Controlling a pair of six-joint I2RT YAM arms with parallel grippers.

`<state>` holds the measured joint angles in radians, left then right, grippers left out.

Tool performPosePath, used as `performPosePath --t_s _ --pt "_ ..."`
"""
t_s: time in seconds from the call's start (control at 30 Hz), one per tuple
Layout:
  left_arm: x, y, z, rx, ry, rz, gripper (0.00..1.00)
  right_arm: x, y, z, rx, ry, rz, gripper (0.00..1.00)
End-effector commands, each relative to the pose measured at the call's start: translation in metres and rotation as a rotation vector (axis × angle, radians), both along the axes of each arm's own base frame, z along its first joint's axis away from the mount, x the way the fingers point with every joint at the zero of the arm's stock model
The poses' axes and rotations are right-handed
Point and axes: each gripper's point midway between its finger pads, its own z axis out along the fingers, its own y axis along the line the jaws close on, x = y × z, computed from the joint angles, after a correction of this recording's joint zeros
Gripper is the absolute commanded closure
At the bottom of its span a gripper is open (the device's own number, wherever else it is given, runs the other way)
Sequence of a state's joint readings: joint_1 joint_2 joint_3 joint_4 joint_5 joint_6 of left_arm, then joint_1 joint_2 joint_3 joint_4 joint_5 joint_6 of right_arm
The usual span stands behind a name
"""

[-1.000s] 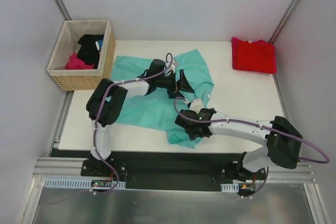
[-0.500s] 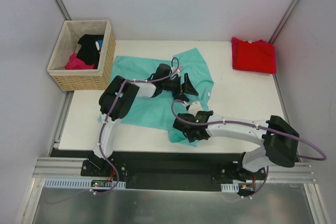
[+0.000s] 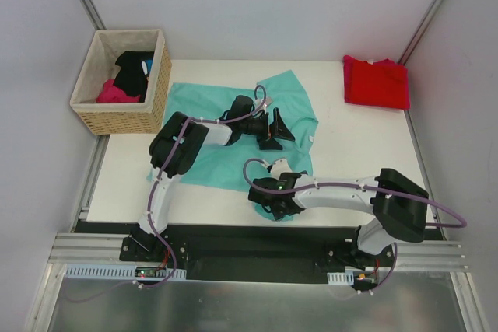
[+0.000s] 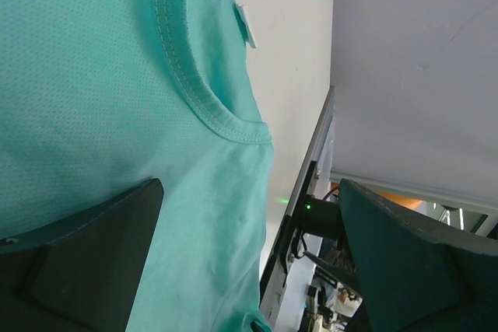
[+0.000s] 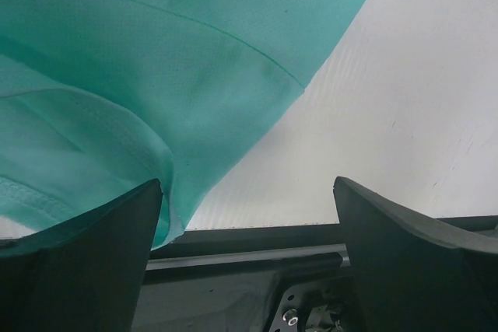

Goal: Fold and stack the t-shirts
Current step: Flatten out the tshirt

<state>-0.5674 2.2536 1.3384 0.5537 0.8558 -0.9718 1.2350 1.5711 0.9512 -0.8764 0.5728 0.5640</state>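
Observation:
The teal t-shirt [image 3: 226, 126] lies spread on the white table [image 3: 358, 145], its collar [image 4: 204, 95] showing in the left wrist view. My left gripper [image 3: 278, 131] hovers open over the shirt near the collar, nothing between its fingers [image 4: 85, 258]. My right gripper [image 3: 270, 204] is open at the shirt's near corner by the table's front edge; teal cloth [image 5: 148, 60] lies under and beside its left finger [image 5: 78, 262]. The red t-shirt [image 3: 377, 82] sits folded at the back right corner.
A wicker basket [image 3: 93, 114] stands on the table's back left corner, holding a black garment [image 3: 134, 68] and a magenta one [image 3: 115, 92]. The black front rail [image 5: 257, 242] runs just below the right gripper. Grey walls close in both sides.
The right gripper has slid left and toward the table's front edge along the shirt's near corner. The left gripper moved right over the collar area, then held still.

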Motion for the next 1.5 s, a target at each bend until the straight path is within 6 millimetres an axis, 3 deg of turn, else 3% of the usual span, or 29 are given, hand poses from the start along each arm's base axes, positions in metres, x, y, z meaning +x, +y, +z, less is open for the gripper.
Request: performPosePath --t_s 0.0,0.27,0.4,0.5,0.53,0.67,0.77,0.83,1.0,1.13,1.47 --pt "0.001 0.005 -0.031 0.054 0.032 0.023 0.01 -0.005 0.013 0.011 0.02 -0.009 0.008 0.04" --pt "0.012 0.001 -0.034 0.05 0.033 0.045 0.01 -0.032 0.047 0.015 -0.011 0.018 0.156 0.04" --pt "0.011 -0.001 -0.031 0.044 0.035 0.042 0.01 -0.034 0.046 0.034 -0.002 -0.053 0.158 0.03" --pt "0.008 0.001 -0.031 0.047 0.033 0.041 0.01 -0.015 0.034 0.068 0.066 -0.151 0.114 0.03" --pt "0.006 0.003 -0.033 0.05 0.037 0.039 0.01 0.0 0.021 0.08 0.064 -0.192 0.071 0.03" --pt "0.003 0.004 -0.035 0.045 0.041 0.041 0.01 0.043 -0.017 0.091 -0.025 -0.245 -0.005 0.03" --pt "0.003 0.004 -0.036 0.042 0.043 0.042 0.01 0.068 -0.028 0.081 -0.036 -0.238 -0.066 0.03" --pt "0.003 0.004 -0.037 0.041 0.045 0.043 0.01 0.079 -0.023 0.069 -0.01 -0.205 -0.065 0.03" --pt "0.004 0.003 -0.037 0.039 0.049 0.042 0.01 0.081 -0.008 0.025 -0.058 -0.102 -0.047 0.03" --pt "0.002 0.004 -0.041 0.043 0.056 0.038 0.01 0.068 0.008 -0.001 -0.003 -0.018 -0.035 0.03" --pt "0.003 0.004 -0.046 0.046 0.064 0.037 0.01 0.006 0.045 -0.016 -0.019 0.052 0.099 0.03"
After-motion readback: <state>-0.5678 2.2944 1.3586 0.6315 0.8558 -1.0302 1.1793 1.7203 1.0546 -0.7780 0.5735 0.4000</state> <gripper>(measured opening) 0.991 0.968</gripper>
